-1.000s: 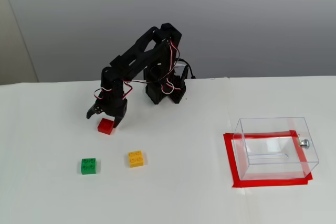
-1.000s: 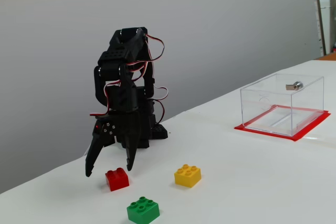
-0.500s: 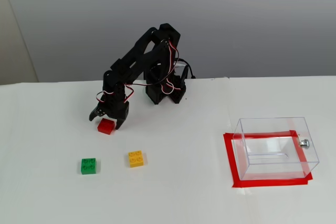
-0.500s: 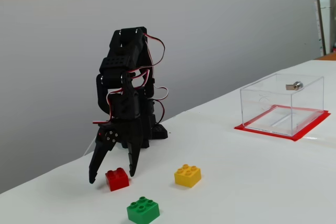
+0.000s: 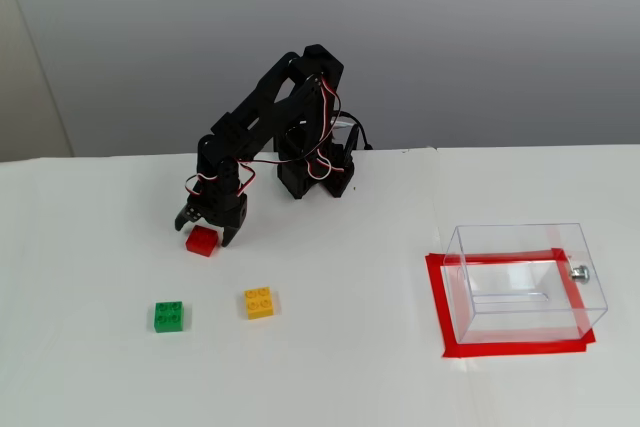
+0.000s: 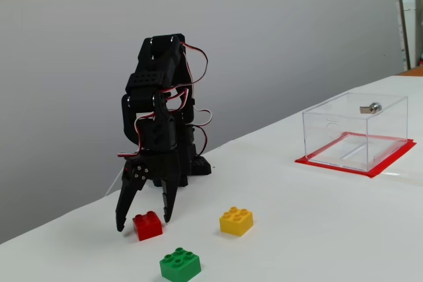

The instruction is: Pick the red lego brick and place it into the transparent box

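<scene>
We saw the red lego brick point(image 5: 202, 240) on the desk point(image 5: 330, 367) directly under the gripper point(image 5: 207, 231), sitting between its spread jaws, not yet clamped. No long axis mattered, since the brick looked square. The transparent box point(image 5: 525, 282) stood empty, well apart at right.

In a fixed view, small red plastic brick point(image 5: 201, 240) lies between pincer point(image 5: 206, 229) fingers; clear rectangular plastic box point(image 5: 525, 282) sits far right on table point(image 5: 330, 367).
</scene>
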Available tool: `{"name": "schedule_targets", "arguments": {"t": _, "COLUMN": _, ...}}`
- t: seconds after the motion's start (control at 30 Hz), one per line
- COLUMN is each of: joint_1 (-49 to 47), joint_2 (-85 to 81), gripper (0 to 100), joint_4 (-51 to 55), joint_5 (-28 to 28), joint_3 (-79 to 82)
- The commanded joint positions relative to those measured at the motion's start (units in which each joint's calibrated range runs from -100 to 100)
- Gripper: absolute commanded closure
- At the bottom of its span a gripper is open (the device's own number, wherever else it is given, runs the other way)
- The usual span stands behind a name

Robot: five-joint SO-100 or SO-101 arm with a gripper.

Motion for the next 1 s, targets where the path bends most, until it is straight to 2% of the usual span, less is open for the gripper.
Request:
{"name": "schedule_targets", "arguments": {"t": 0.0, "joint_1": -0.25, "joint_2": -0.13, "gripper": 79, "joint_4": -0.35, "joint_5": -0.24, "joint_3": -0.19}}
{"name": "schedule_targets", "arguments": {"t": 0.1, "joint_1": -0.33, "joint_2": -0.13, "gripper": 90, "joint_4": -0.35, "joint_5": -0.24, "joint_3": -0.19}}
{"name": "schedule_targets", "arguments": {"t": 0.17, "joint_1": -0.33, "joint_2": -0.13, "gripper": 93, "joint_4": -0.35, "joint_5": -0.24, "joint_3": -0.19}}
{"name": "schedule_targets", "arguments": {"t": 0.63, "joint_1": -0.62, "joint_2": -2.25, "gripper": 93, "joint_4": 0.43, "joint_5": -0.55, "joint_3": -3.62}}
{"name": "schedule_targets", "arguments": {"t": 0.83, "joint_1": -1.44, "joint_2": -2.85, "gripper": 93, "joint_4": 0.69, "joint_5": -4.78, "joint_3": -7.24}}
{"name": "schedule_targets", "arguments": {"t": 0.97, "joint_1": -3.29, "joint_2": -2.85, "gripper": 93, "joint_4": 6.35, "joint_5": -7.91, "joint_3": -13.93}}
